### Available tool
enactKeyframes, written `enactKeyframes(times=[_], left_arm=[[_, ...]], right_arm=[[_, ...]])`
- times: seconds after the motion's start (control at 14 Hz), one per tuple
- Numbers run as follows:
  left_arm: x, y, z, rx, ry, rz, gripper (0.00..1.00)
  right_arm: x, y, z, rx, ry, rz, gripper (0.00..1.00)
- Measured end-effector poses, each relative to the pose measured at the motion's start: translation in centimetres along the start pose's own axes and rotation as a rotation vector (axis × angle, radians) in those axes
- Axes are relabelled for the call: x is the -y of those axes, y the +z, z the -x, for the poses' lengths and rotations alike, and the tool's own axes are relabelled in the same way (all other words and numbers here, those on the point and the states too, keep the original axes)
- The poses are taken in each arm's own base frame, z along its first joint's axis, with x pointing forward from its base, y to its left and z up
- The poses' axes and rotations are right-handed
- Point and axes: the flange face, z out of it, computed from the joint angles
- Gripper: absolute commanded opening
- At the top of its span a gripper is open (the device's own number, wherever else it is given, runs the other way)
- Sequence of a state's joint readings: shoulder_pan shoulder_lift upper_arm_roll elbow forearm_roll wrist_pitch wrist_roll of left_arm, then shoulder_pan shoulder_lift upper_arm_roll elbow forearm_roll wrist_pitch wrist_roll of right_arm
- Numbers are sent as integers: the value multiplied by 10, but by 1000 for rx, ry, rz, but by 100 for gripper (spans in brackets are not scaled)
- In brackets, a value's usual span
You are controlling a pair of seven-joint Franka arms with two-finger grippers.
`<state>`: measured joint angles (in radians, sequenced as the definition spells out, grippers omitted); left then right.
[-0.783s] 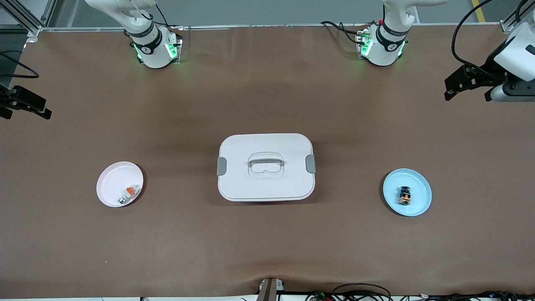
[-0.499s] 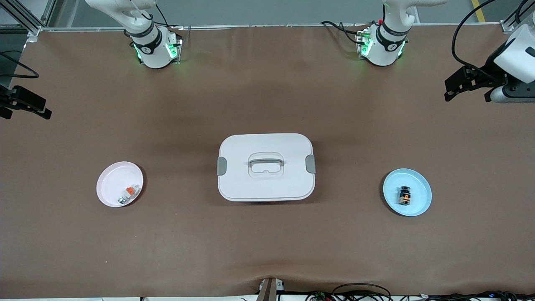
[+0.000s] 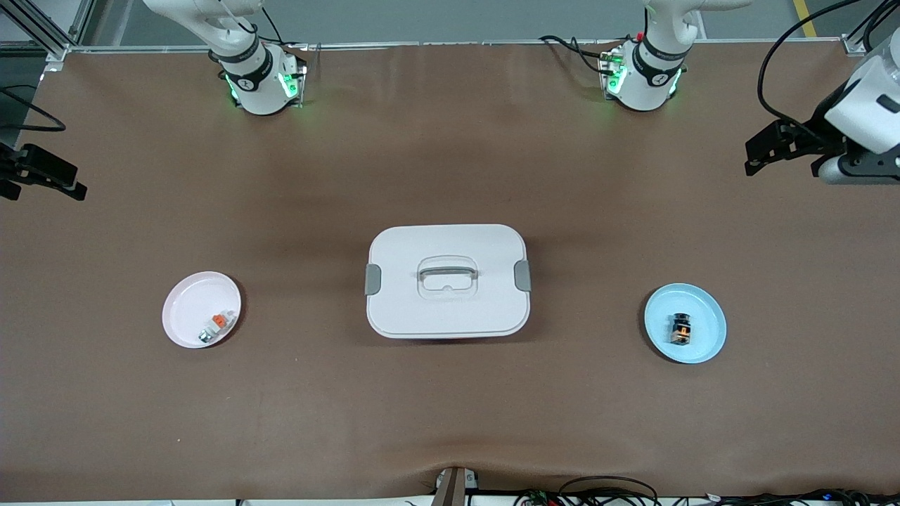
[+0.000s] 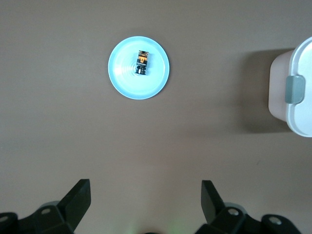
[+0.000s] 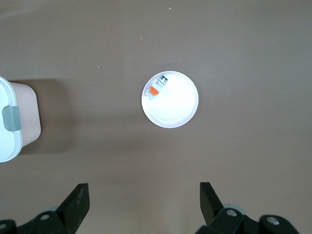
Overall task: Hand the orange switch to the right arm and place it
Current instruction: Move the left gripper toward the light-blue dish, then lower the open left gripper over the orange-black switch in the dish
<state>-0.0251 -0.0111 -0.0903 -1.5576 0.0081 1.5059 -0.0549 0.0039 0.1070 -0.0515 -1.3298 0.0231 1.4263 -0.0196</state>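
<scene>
The orange switch (image 3: 680,329), tiny and black with orange marks, lies in the light blue plate (image 3: 706,313) toward the left arm's end of the table. It also shows in the left wrist view (image 4: 142,62), lying in the blue plate (image 4: 122,78). My left gripper (image 3: 782,158) is open and empty, high over bare table near the left arm's end, well apart from the plate; its jaws (image 4: 145,190) stand wide. My right gripper (image 3: 39,186) is open and empty at the right arm's end, waiting; its own view (image 5: 144,191) shows the jaws wide apart.
A white lidded box (image 3: 447,281) with grey latches stands mid-table. A white plate (image 3: 186,302) toward the right arm's end holds a tiny white-and-grey piece with an orange patch (image 3: 216,327), also seen in the right wrist view (image 5: 157,87). Cables lie along the front edge.
My left gripper has shifted slightly over the table near the left arm's end. The right arm, the plates and the switch have not moved.
</scene>
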Motion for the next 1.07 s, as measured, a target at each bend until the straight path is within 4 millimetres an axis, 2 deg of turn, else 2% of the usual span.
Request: enactKeyframes(times=[0.21,0.43,0.64,0.85,1.07], left_arm=[[0,22,-15,4,80,3,100],[0,58,-33,-5,231,6,100],[10,108,-53,-36,403,5,100],[24,166,-63,-49,567,2,100],[26,214,-77,-42,730,8,100]], right_arm=[[0,0,0,0,0,0,100],[0,0,0,0,0,0,100],[0,0,0,0,0,0,100],[0,0,0,0,0,0,100],[0,1,0,1,0,0,100]])
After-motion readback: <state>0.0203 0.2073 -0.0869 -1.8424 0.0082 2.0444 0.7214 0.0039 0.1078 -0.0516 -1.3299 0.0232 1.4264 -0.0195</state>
